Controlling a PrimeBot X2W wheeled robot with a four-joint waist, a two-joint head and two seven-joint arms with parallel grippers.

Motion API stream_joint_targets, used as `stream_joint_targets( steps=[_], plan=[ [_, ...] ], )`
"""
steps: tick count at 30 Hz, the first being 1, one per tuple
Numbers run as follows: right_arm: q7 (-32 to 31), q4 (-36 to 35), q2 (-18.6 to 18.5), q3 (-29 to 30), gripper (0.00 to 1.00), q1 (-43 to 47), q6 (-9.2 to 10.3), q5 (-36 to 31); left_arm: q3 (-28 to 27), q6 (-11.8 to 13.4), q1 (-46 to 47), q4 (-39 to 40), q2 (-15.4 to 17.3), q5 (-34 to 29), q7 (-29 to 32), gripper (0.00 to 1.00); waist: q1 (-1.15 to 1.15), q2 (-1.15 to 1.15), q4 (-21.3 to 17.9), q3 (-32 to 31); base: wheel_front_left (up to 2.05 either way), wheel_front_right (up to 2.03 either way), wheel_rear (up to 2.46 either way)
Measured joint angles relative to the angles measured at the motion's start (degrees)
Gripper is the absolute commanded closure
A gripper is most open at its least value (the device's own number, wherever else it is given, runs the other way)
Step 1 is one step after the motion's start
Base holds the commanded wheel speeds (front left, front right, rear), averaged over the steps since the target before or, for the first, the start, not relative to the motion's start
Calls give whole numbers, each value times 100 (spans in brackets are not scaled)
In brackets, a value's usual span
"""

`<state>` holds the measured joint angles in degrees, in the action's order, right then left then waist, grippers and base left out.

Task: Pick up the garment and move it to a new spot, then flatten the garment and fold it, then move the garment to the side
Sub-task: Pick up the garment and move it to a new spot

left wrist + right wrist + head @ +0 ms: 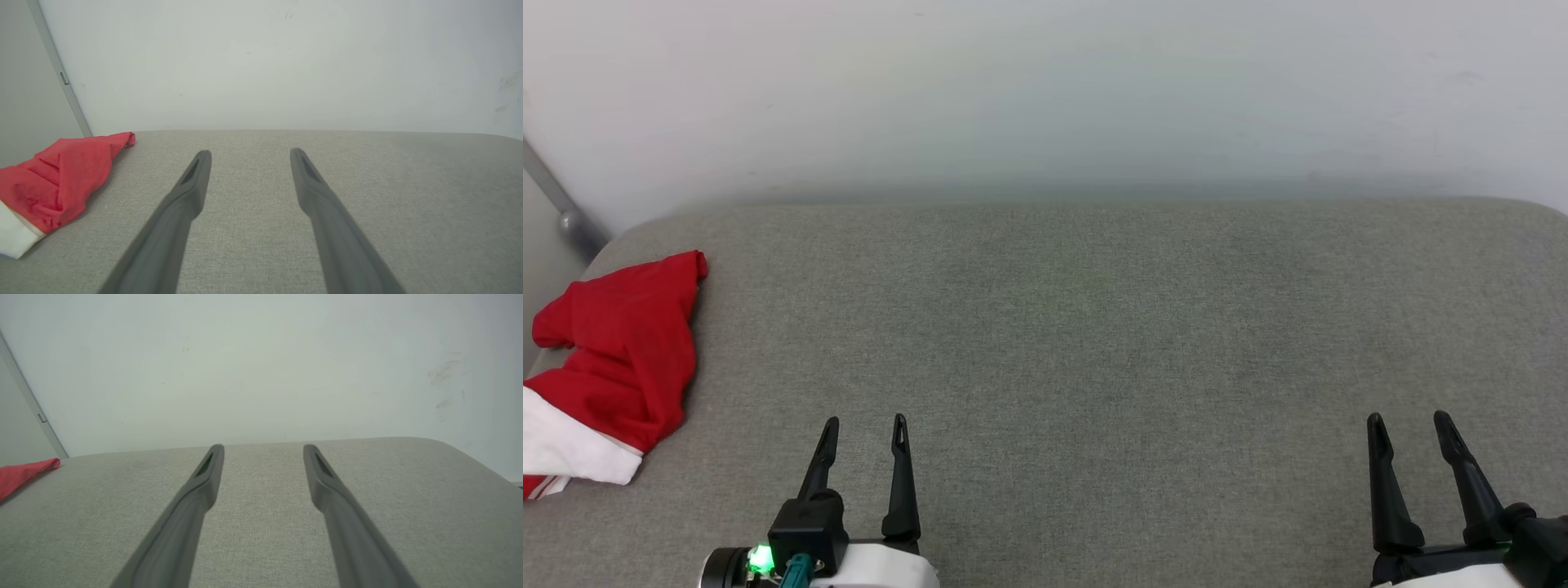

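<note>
Head camera: high, facing forward and down over the grey upholstered cushion [1094, 327] to the white wall [1045, 98]. Left wrist camera: low and near the cushion, sighting along the left gripper [250, 153] at that wall. Right wrist camera: likewise along the right gripper [263, 447]. All three share the cushion's far edge, the wall, and the red garment [621, 343] left of the left gripper.
</note>
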<state>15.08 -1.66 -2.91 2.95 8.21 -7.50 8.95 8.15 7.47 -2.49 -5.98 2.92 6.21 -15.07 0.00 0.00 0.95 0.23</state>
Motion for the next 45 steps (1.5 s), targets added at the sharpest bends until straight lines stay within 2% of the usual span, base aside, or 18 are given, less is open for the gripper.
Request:
stream_joint_targets(
  steps=[11,21,31,45],
  plan=[
    [0,8,0,-5,0,9,0,8,13,12,1,-49,0,-12,0,0,0,0,42,0,0,0,0],
    [0,-38,0,-1,0,33,-1,-37,7,70,30,-58,0,-51,0,0,0,0,285,27,0,0,0],
    [0,-63,-1,-25,0,68,0,-94,-82,170,49,-45,-2,-38,0,0,0,0,843,83,0,0,0],
    [0,-126,-1,-79,0,66,-1,-222,-193,308,133,34,-1,59,0,0,0,0,1813,200,0,0,0]
  ],
)
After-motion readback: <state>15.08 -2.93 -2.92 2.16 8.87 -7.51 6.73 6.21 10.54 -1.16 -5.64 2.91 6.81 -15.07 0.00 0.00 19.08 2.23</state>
